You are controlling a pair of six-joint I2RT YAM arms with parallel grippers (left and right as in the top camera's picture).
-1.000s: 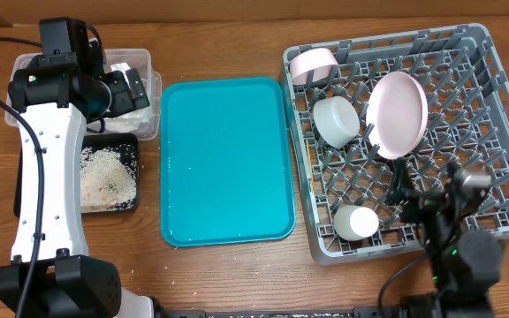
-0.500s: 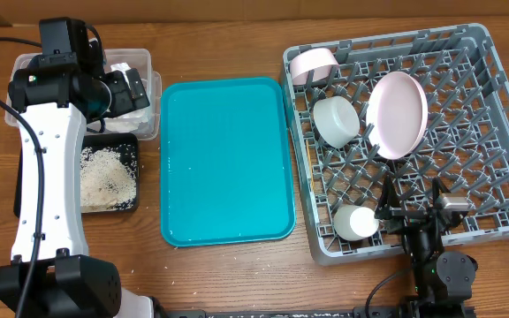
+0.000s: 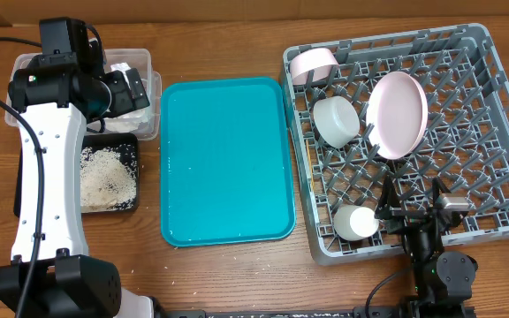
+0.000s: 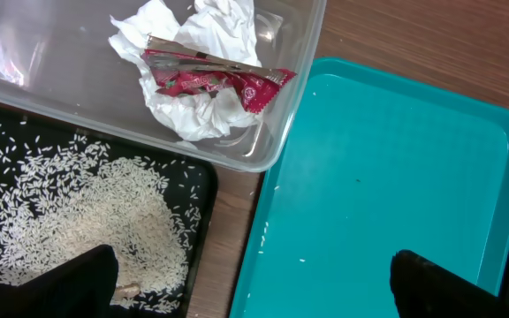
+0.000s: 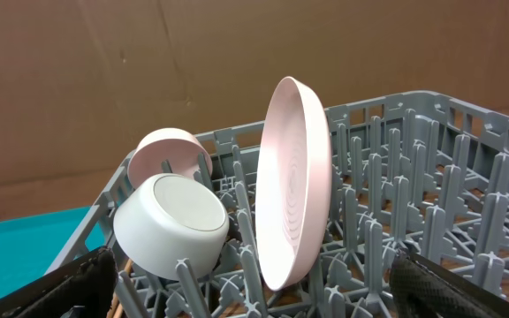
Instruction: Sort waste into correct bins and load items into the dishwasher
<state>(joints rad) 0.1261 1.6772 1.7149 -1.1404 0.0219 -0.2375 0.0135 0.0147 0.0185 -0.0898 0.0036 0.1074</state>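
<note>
Dish rack on the right. Teal tray in the middle with a few stray grains on it. On the left, clear tub far, black tray near.

In the rack:
- plate on edge
- grey bowl and pink bowl left of the plate
- cup near-left

Napkin and wrapper are in the tub, rice in the black tray.

Left gripper and right gripper are both spread wide, holding nothing.

Chopsticks: possibly the wood sliver under the grey bowl, unclear.

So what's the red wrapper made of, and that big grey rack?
The red wrapper looks like thin foil or plastic film: it is creased and glints. The grey rack looks like hard, matte moulded plastic: even colour, chunky lattice and pegs, though I cannot be certain.
</note>
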